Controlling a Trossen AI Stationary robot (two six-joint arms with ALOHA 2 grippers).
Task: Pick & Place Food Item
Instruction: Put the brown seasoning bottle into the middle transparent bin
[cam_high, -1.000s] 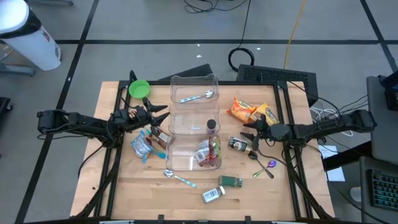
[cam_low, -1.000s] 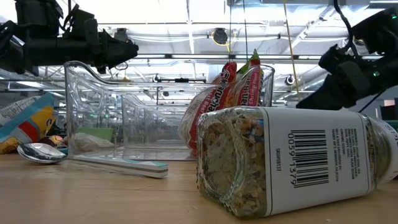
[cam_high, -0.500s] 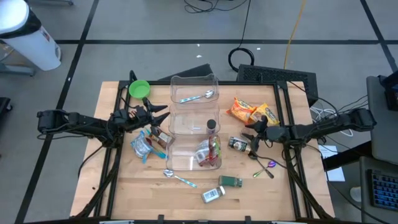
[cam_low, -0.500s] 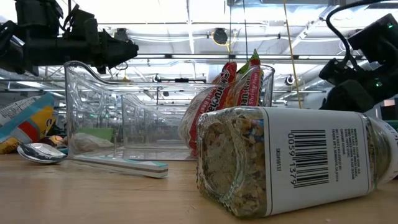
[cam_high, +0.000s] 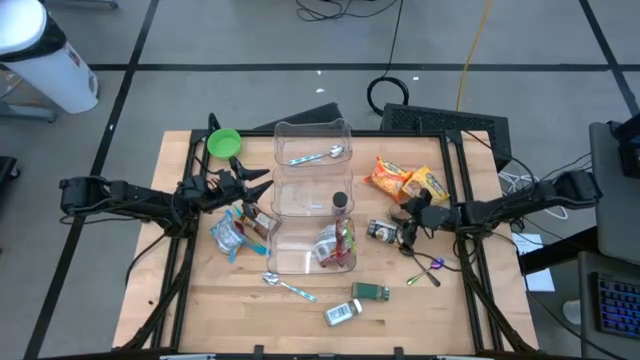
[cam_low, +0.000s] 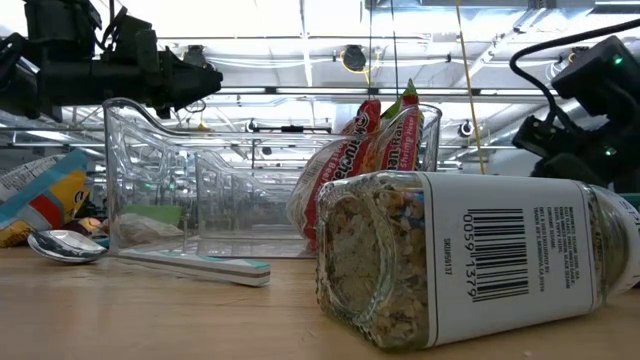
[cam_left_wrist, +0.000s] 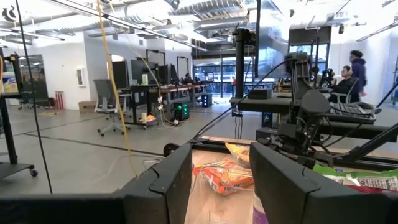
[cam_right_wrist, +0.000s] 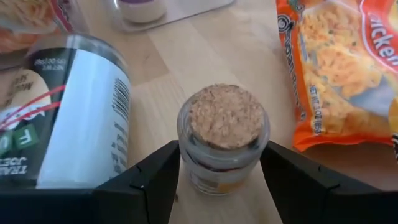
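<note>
Right gripper (cam_high: 408, 228) has shifted inward and down over the last second, from beside the snack packets toward the small cork-stoppered jar (cam_right_wrist: 225, 142). The jar now sits between its two fingers (cam_right_wrist: 144, 180); the jaws are spread to either side of the glass, and contact cannot be confirmed. In the high view the jar (cam_high: 381, 232) lies on the wood just right of the clear bin (cam_high: 312, 195), gripper tip right at it. In the low view the right arm (cam_low: 585, 110) sits lower and farther right than before.

Left gripper (cam_high: 262, 185) has not moved: it hovers at the left wall of the clear bin, jaws parted, nothing between them. Its wrist view looks past the two fingers (cam_left_wrist: 158, 190) across the bin toward the orange snack packet (cam_left_wrist: 222, 177) and the other arm.

Around the jar: a white-labelled can (cam_right_wrist: 71, 118) lies on its side close beside it; the orange macaroni packet (cam_right_wrist: 339, 68) lies on the other side, near but apart. Two orange packets (cam_high: 405, 180) lie above the gripper in the high view. A purple-bowled spoon (cam_high: 430, 268) lies below the right arm.

Elsewhere: a spoon (cam_high: 318, 155) in the bin's far compartment, a packet (cam_high: 335, 245) in the near one, a green bowl (cam_high: 223, 143) at the far left corner, a spice jar (cam_low: 470, 260) lying close to the low camera.
</note>
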